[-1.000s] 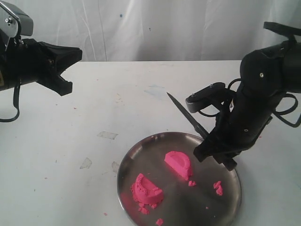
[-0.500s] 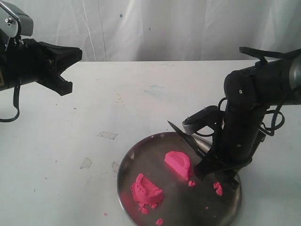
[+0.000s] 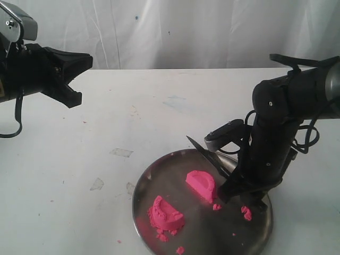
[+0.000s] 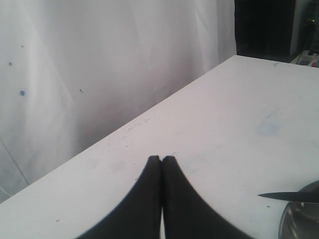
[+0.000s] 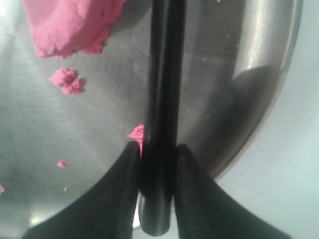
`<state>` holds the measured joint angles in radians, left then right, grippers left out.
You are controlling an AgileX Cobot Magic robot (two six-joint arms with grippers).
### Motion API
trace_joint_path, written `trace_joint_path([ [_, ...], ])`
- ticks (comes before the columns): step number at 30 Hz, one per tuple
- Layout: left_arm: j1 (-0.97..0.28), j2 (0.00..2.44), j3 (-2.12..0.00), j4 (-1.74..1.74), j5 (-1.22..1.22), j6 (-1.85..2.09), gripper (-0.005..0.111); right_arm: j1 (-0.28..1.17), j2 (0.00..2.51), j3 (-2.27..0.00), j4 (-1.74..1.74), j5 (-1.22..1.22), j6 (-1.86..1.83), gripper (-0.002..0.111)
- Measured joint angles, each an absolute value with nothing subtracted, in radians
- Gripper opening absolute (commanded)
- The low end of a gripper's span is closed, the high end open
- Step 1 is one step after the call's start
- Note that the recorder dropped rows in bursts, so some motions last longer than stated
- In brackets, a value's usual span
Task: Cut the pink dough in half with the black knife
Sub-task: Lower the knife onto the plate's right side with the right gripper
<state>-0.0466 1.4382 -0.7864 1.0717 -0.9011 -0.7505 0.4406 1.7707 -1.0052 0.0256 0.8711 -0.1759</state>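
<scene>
The pink dough lies in two half-round pieces on the steel plate (image 3: 159,180): one piece (image 3: 201,184) near the middle, the other (image 3: 166,215) at the front left. My right gripper (image 3: 229,192) is shut on the black knife (image 3: 208,153), low over the plate just right of the middle piece, blade pointing back-left past the rim. In the right wrist view the knife handle (image 5: 162,99) runs between the right gripper (image 5: 156,148) fingers, with dough (image 5: 70,22) beside it. My left gripper (image 3: 74,79) hangs shut and empty at the far left, seen also in the left wrist view (image 4: 161,159).
Loose pink crumbs (image 3: 246,212) lie on the plate's right side and front edge (image 3: 180,249). Scraps of clear tape (image 3: 121,152) stick to the white table left of the plate. A white curtain (image 3: 175,32) closes the back.
My right arm came down and toward the plate with the knife over the last second, then shifted slightly left. The dough pieces and the left arm stayed put.
</scene>
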Motion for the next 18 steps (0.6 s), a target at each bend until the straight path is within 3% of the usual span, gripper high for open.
trace_joint_path([
  [8, -0.047, 1.438, -0.786, 1.072, -0.901, -0.751, 0.0, 0.441, 1.771, -1.005, 0.028, 0.841, -0.176, 0.043],
  [18, -0.047, 1.438, -0.786, 1.072, -0.901, -0.751, 0.0, 0.441, 1.771, -1.007, 0.063, 0.834, -0.176, 0.044],
])
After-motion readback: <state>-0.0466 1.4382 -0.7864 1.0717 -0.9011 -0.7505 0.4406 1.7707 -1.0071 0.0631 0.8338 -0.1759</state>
